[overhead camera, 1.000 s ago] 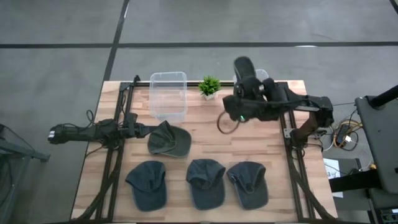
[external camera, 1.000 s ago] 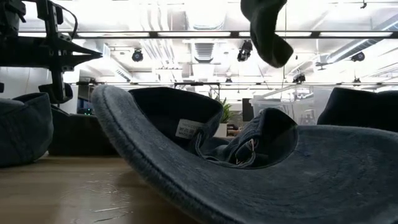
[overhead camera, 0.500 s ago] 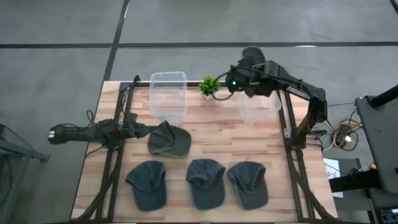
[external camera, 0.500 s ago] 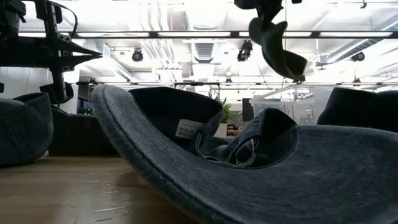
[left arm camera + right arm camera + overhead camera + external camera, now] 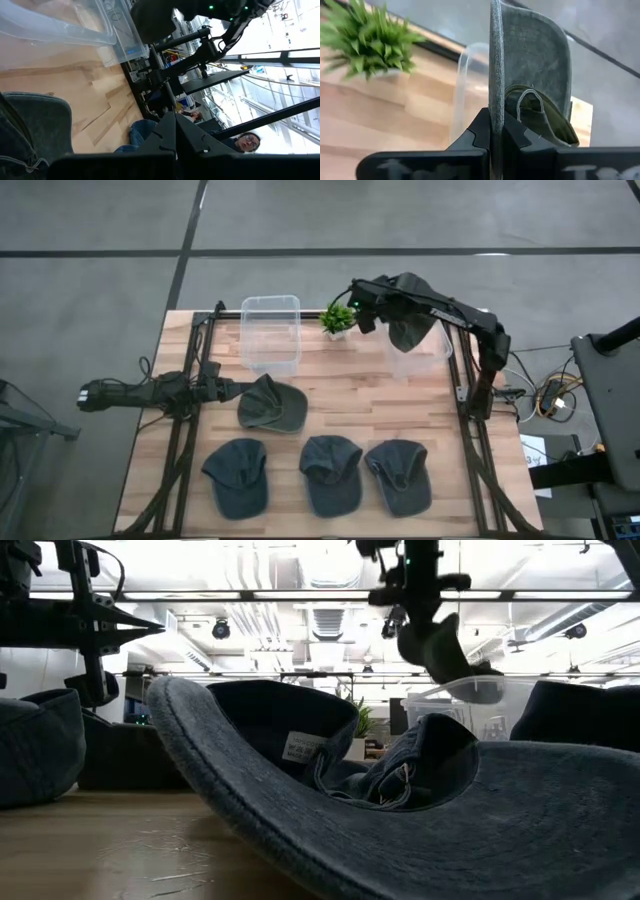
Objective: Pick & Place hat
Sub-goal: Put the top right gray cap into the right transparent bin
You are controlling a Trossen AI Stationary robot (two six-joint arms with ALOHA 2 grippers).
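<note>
We have the right end effector (image 5: 368,313) clenched on the brim edge of a hat (image 5: 408,315), dangling limp over the clear bin (image 5: 420,355) at the table's far right corner; light, floppy cloth, so we pinch the stiffer brim.

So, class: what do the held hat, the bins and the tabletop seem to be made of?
Hat in the right gripper: soft grey-green woven cloth, matte, probably cotton; it droops.
Bins: clear, glossy plastic; wood shows through.
Tabletop: pale wood planks, visible grain.
</note>
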